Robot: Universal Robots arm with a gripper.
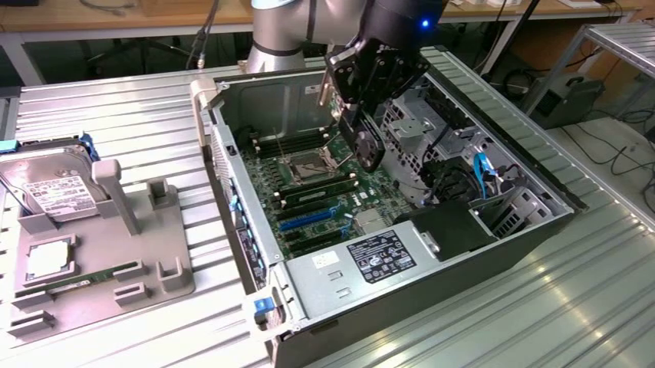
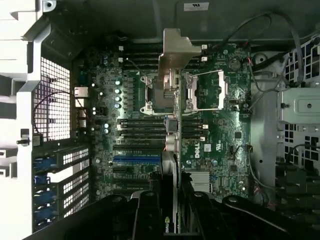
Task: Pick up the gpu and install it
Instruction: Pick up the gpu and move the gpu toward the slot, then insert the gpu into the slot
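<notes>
I hold the gpu (image 1: 367, 144) on edge above the open computer case (image 1: 338, 299), its dark card hanging over the motherboard (image 1: 307, 192) near the processor socket (image 1: 307, 166). My gripper (image 1: 370, 103) is shut on the card's upper edge. In the wrist view the gpu (image 2: 172, 135) runs edge-on away from my gripper (image 2: 172, 202), its pale silver bracket (image 2: 176, 50) at the far end, over the socket (image 2: 200, 92). The blue expansion slot (image 2: 136, 160) lies off to one side of the card, apart from it.
A grey holder tray (image 1: 153, 253) at the exterior view's left carries a silver hard drive (image 1: 51, 192) and a slim green memory stick (image 1: 94, 276). Inside the case are the silver power supply (image 1: 384, 257), a metal drive cage (image 1: 435, 115) and cables (image 1: 481, 172).
</notes>
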